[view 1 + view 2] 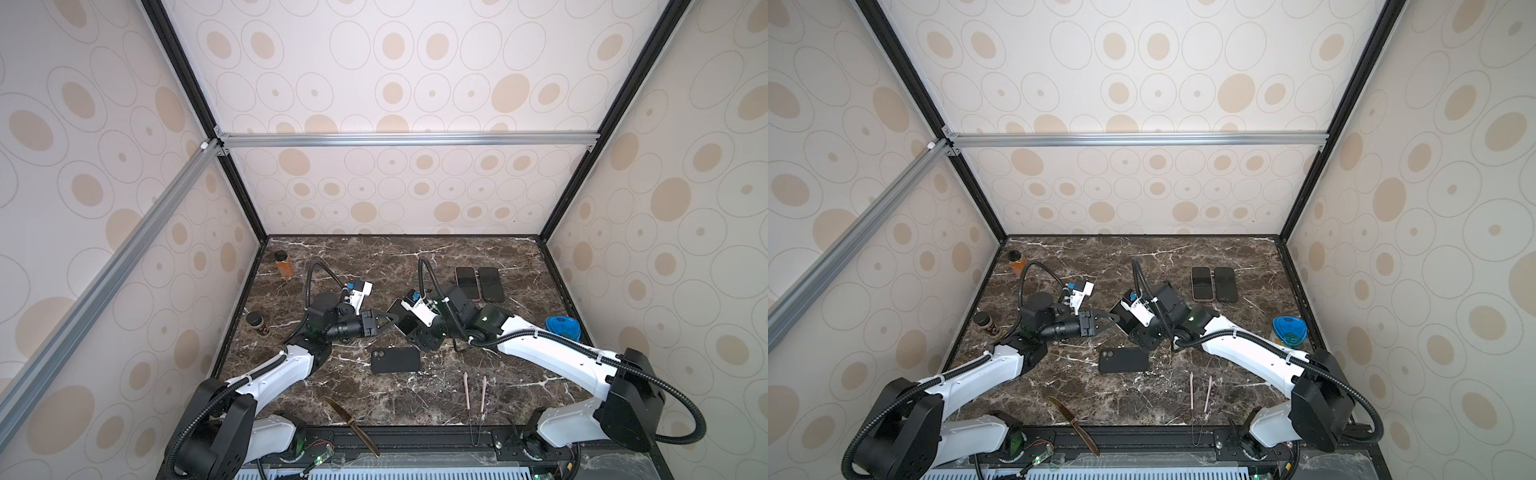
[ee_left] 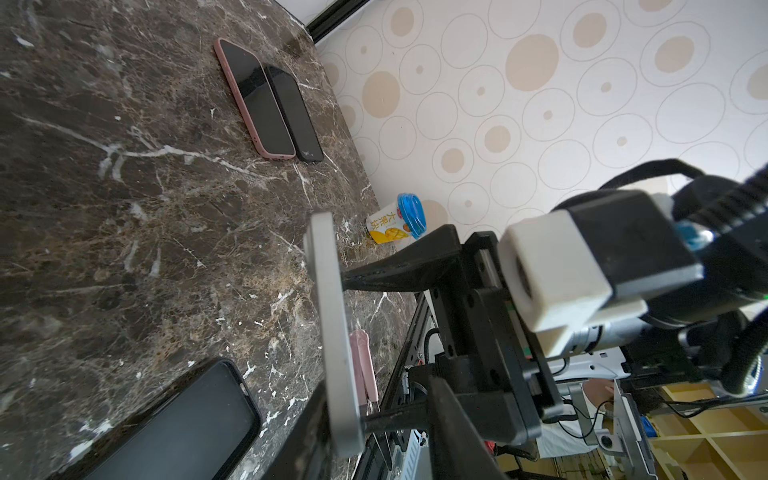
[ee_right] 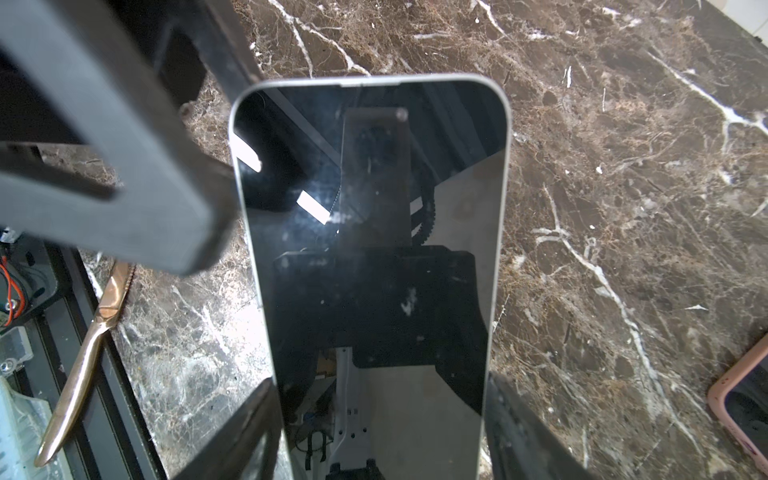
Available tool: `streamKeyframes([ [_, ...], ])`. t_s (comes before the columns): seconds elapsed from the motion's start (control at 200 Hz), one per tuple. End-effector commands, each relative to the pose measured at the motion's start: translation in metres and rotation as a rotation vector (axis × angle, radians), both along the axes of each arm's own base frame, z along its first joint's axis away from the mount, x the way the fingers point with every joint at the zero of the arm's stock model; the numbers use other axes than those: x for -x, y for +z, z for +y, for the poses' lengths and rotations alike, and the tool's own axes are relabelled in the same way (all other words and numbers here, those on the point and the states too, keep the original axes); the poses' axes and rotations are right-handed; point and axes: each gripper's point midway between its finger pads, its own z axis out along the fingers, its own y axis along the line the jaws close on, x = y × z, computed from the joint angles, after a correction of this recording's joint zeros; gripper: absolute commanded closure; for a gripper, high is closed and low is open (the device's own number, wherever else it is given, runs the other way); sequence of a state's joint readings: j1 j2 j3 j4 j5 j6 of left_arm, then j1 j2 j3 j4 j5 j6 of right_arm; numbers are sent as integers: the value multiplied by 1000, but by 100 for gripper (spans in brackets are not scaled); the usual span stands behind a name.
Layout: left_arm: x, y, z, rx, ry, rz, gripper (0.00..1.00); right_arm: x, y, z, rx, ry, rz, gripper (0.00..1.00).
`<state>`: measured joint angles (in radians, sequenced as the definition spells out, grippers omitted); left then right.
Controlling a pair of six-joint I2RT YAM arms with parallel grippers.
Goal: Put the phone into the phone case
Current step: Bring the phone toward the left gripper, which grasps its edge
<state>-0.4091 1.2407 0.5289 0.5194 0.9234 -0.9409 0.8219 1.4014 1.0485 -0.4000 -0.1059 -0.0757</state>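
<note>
phone [image 3: 374,249] held above surface [image 1: 374,257], clamped in right tool [image 3: 382,424]; left tool [image 1: 390,321] straddles its left end, grip cannot tell. case [image 1: 395,359] lies nearer, without a phone in it, so insertion not begun.

The left arm [image 1: 286,370] and the right arm [image 1: 552,353] had smooth white shells and big black joints. A black ribbed cable [image 1: 306,291] ran along each one, tied on with white straps. Each wrist had a little white camera box [image 1: 360,289] with a blue plug. The left tool [image 1: 390,321] was black, with pointed, three-cornered fingers. A tiny green light [image 1: 484,318] glowed on the right arm.
</note>
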Motion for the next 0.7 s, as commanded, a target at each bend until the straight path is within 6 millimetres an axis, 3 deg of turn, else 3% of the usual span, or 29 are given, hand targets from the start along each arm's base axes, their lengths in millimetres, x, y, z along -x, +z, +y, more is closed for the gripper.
streamKeyframes([
  [0.0, -6, 20, -3, 18, -21, -49, 66, 6, 13, 3, -14, 37, -56, 99],
  [0.15, -8, 21, -4, 11, -23, -54, 75, 9, 12, 3, 0, 49, -63, 99],
  [0.435, -8, 17, -4, 4, -25, -51, 100, 7, 13, -1, 16, 29, -73, 95],
  [0.515, -8, 18, -4, 7, -24, -59, 100, 7, 13, -2, 14, 16, -69, 77],
  [0.625, -8, 23, -4, 14, -25, -83, 100, 9, 10, -8, 16, -19, -52, 35],
  [0.695, -8, 24, -3, 14, -25, -96, 100, 11, 7, -14, 26, -44, -35, 22],
])
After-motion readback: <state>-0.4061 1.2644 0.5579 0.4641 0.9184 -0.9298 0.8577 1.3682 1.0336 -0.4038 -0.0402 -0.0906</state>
